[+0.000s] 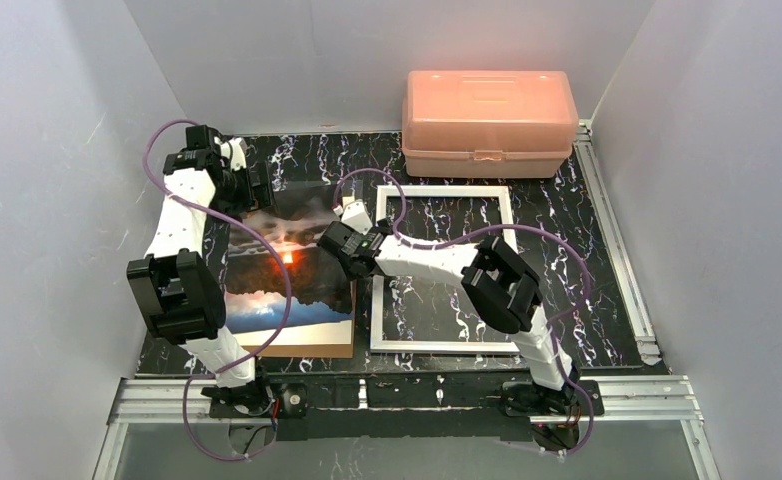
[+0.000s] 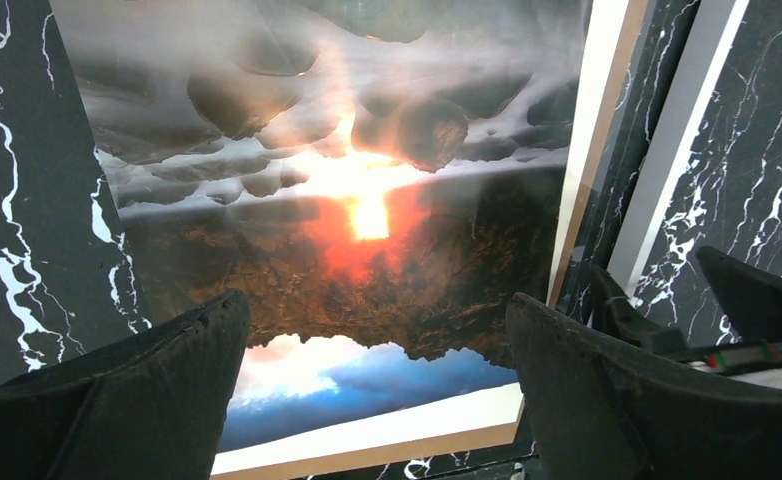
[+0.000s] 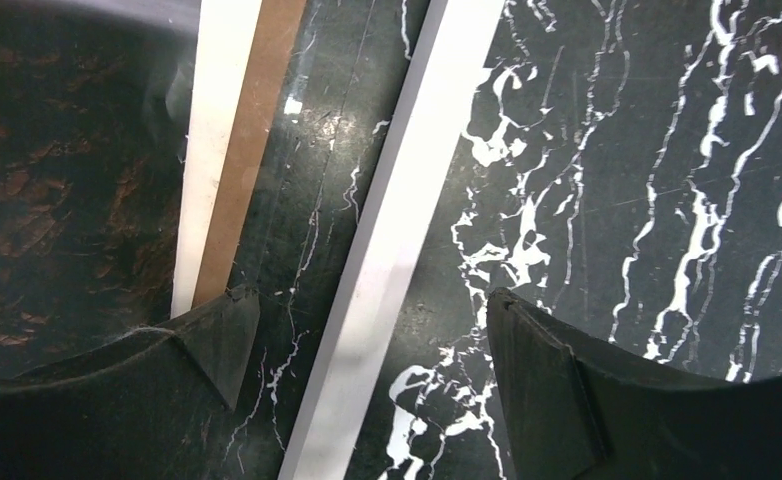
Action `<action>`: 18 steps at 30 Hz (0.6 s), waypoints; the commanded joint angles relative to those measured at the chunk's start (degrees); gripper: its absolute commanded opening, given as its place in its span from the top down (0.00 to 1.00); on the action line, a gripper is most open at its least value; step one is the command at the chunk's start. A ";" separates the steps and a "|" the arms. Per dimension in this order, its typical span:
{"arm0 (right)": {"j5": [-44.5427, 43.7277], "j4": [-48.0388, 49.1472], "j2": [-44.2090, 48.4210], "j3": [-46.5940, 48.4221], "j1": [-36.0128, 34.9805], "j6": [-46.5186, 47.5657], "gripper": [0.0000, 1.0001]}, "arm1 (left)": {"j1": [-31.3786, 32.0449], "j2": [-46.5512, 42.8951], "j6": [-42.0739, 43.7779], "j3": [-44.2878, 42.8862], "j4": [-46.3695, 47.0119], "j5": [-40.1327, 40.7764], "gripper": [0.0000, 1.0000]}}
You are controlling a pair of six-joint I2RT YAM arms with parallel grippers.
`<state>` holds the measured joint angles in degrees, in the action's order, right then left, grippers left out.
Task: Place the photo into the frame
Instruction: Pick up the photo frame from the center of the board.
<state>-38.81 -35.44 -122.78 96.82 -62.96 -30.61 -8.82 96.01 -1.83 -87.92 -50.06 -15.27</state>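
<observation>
Top external view: the photo (image 1: pixel 287 265) lies face up on a brown backing board (image 1: pixel 302 349) on the black marbled table (image 1: pixel 567 260), directly below the left gripper (image 1: pixel 255 192) and off to the left of the right gripper (image 1: pixel 352 255). The frame (image 1: pixel 442 346) lies flat just beside the board, apart from it by a narrow strip of table, with the right gripper over its left rail. A pink plastic box (image 1: pixel 489 120) stands beyond the frame's far edge. From the left wrist, the left gripper (image 2: pixel 372 305) has its fingers (image 2: pixel 167 380) spread wide with nothing between them. The photo (image 2: pixel 367 200) fills the gap below them, its orange glow straight ahead of the fingertips. Its white margin and the board's brown edge (image 2: pixel 567 230) run past the right finger, and the frame (image 2: pixel 687 150) lies further right. Dark shapes low at the right of this view are probably the right gripper's fingers. From the right wrist, the right gripper (image 3: pixel 367 300) also stands spread and holds nothing. The frame's white rail (image 3: pixel 417 200) runs lengthwise through the gap between its fingers (image 3: pixel 547 390). The board's brown edge (image 3: pixel 252 150) and the photo (image 3: pixel 67 200) lie at and beyond its left fingertip; whether that tip touches the board I cannot tell.
</observation>
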 commanded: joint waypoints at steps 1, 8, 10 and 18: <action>0.85 2.62 -2.04 -0.67 0.54 -1.66 0.10 | 0.03 -2.40 -0.38 -2.71 -2.47 -1.77 0.02; 1.74 4.56 -2.73 -3.66 1.18 -3.80 0.17 | -0.01 -2.39 -0.63 -3.94 -3.44 -2.44 0.02; 2.18 5.46 -2.62 -5.38 1.62 -4.35 0.19 | 0.03 -2.49 -0.70 -4.28 -3.90 -2.76 0.02; 4.31 8.88 -1.37 -11.15 2.40 -4.88 0.36 | 0.03 -2.28 -0.98 -6.34 -5.81 -4.13 0.02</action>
<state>-37.17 -24.47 -123.15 89.93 -60.97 -35.00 -8.82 96.01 -2.46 -91.68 -53.01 -17.26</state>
